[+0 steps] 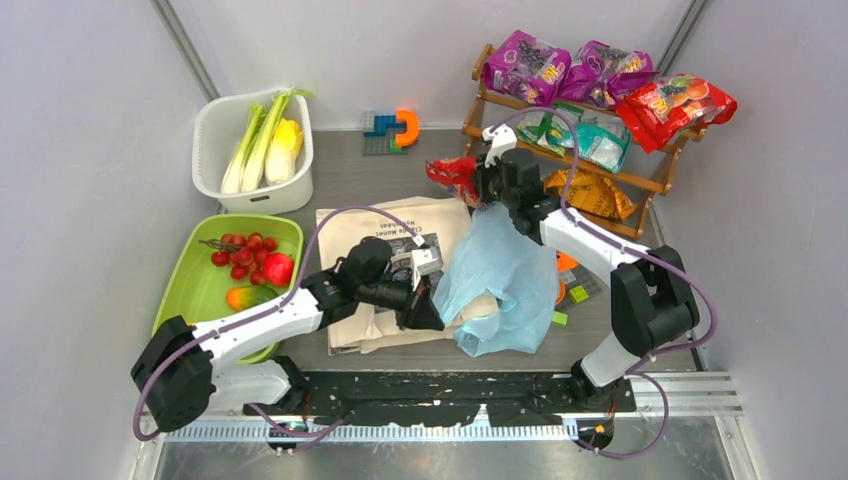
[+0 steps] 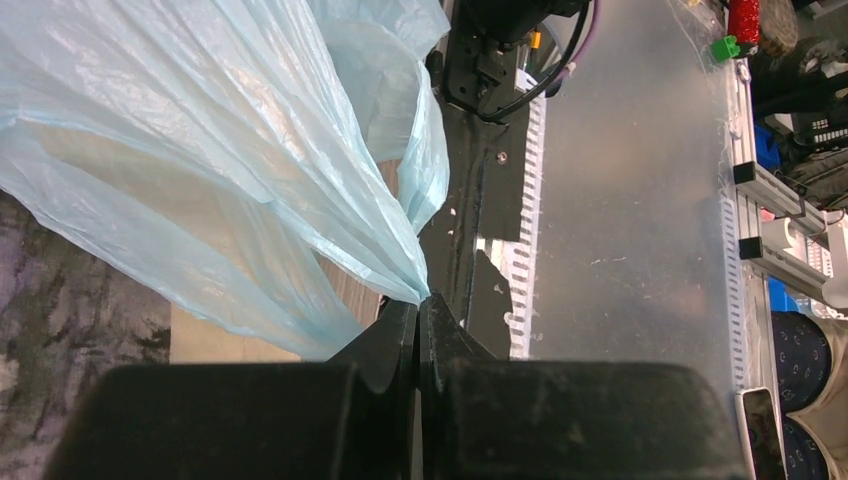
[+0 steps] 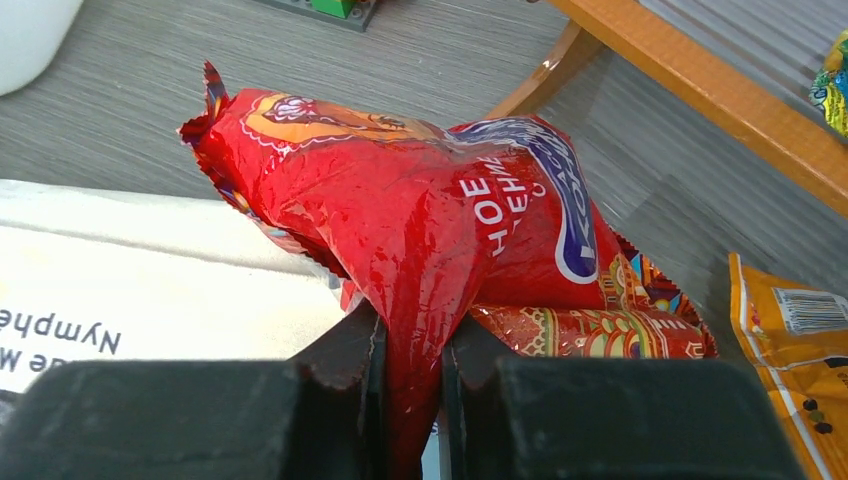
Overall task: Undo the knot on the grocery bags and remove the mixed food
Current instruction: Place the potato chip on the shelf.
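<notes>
The light-blue plastic bag (image 1: 500, 280) lies crumpled and loose over the cream canvas tote (image 1: 380, 225) at the table's middle. My left gripper (image 1: 425, 300) (image 2: 420, 305) is shut on a bunched edge of the blue bag (image 2: 230, 150). No knot shows. At the back, my right gripper (image 1: 475, 182) (image 3: 410, 330) is shut on a crinkly red snack packet (image 1: 452, 175) (image 3: 420, 200), which hangs above the tote's far edge. Part of this packet (image 3: 590, 330) is folded under. An orange packet (image 1: 590, 195) (image 3: 790, 340) rests by the rack's foot.
A white tub (image 1: 300, 190) holds green-white stalks (image 1: 255, 145) and a yellow vegetable (image 1: 285, 150). A green basin (image 1: 190, 290) holds small red fruits (image 1: 245, 255). A wooden rack (image 1: 655, 183) at the back right carries purple, teal and red packets. Toy bricks (image 1: 390, 128) sit at the back.
</notes>
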